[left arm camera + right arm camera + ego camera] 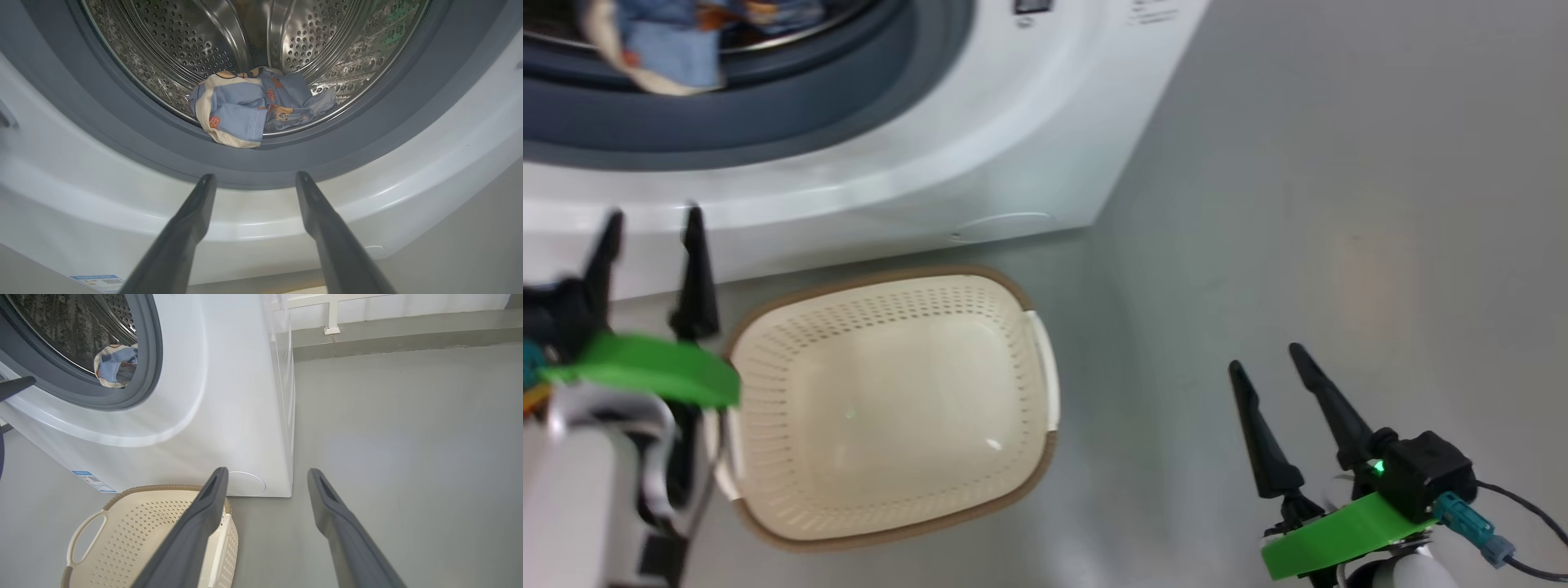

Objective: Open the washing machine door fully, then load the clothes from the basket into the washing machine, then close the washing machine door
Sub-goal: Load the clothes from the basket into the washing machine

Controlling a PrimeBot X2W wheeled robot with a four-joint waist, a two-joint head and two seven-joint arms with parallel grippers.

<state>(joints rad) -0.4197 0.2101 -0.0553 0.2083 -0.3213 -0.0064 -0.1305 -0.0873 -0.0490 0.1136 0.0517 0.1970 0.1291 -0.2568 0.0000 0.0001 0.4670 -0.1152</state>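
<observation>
A bare grey floor (1298, 204) runs across the room. Nearest, at the lower right of the head view, the right gripper (1264, 358) hangs over open floor with its fingers spread and nothing between them. At the left edge the left gripper (652, 214) is likewise parted and empty. It is held in front of the lower face of the washing machine (1013, 122) and pointed at its mouth.

Between the two arms, close against the machine's foot, sits the basket (874, 276), and its cream bottom is bare. Beyond it, in the left wrist view, the clothes (249, 108) lie bunched at the front of the steel drum (171, 41). A cream-edged fold hangs over the drum's lip onto the grey-blue gasket (122, 134).

So I'd say the loading is done and the opening stands uncovered. Closing the washing machine door is what remains. That drooping fold looks like the one snag, as it could be pinched at the gasket unless it is pushed further in.

Low on the machine's front are a blue label sticker (92, 481) and a round cover (245, 484). Farthest back, at the top of the right wrist view, the foot of a white frame (331, 330) stands on a raised kerb. Nothing there seems in the way.
</observation>
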